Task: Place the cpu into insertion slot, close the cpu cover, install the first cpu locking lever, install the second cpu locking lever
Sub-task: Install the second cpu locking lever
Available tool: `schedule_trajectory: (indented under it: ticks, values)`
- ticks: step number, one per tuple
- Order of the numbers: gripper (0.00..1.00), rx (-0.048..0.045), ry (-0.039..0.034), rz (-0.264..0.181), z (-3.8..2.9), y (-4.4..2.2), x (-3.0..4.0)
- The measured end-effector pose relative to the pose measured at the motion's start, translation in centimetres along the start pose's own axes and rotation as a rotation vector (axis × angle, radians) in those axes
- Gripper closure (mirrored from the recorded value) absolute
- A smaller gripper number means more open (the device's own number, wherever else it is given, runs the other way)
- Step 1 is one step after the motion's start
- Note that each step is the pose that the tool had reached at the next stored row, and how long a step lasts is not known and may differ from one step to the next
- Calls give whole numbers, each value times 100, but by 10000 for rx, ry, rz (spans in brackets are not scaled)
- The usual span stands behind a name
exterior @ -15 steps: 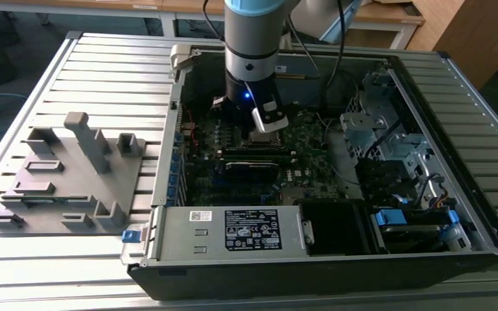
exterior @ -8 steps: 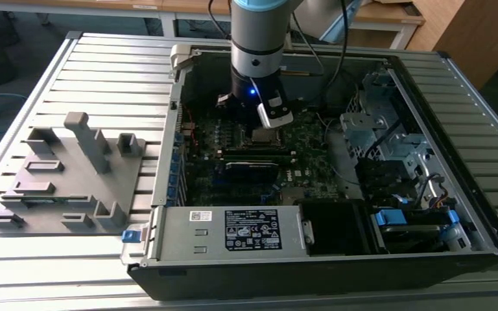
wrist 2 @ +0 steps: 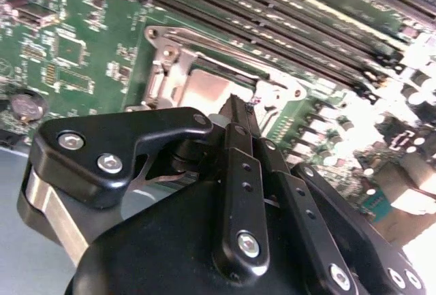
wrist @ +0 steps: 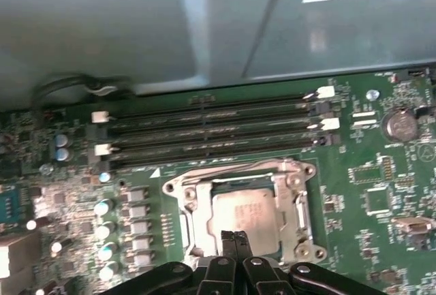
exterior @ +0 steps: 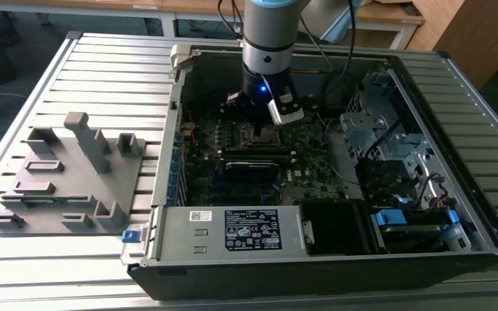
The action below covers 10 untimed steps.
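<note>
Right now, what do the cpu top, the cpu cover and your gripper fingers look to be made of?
The cpu: dull silvery-grey metal by its matte, even sheen. The cpu cover: thin bright metal plate, likely stamped steel, judging by its shiny glare and pressed edges. The gripper fingers: black with a satin finish and silver screws; whether coated metal or plastic is unclear.

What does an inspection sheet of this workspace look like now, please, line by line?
Surface: slatted metal table bearing an open computer case.
Job's things: cpu seated in the insertion slot; cpu cover down around it.
Clutter: grey fixture block on the exterior view's left.
Grippers: gripper shut, fingertips at the socket's edge.
Cables: black cables behind the arm.
Surroundings: wooden furniture beyond the table.
</note>
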<state>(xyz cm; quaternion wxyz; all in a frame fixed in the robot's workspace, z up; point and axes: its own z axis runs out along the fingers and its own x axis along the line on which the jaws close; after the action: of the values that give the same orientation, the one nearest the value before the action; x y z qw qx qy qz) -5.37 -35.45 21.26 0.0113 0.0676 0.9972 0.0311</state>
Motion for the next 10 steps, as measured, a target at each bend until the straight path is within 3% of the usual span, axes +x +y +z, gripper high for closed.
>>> schedule_trajectory:
  ticks: [5,6,8,9,10]
  values:
    - [89,89,-12,-1,3,31,-23]
    - [89,148,-21,-3,3,34,-22]
    - [89,353,-48,-9,4,41,-21]
    - [89,416,-56,-11,4,43,-21]
    - [89,422,-57,-12,4,44,-21]
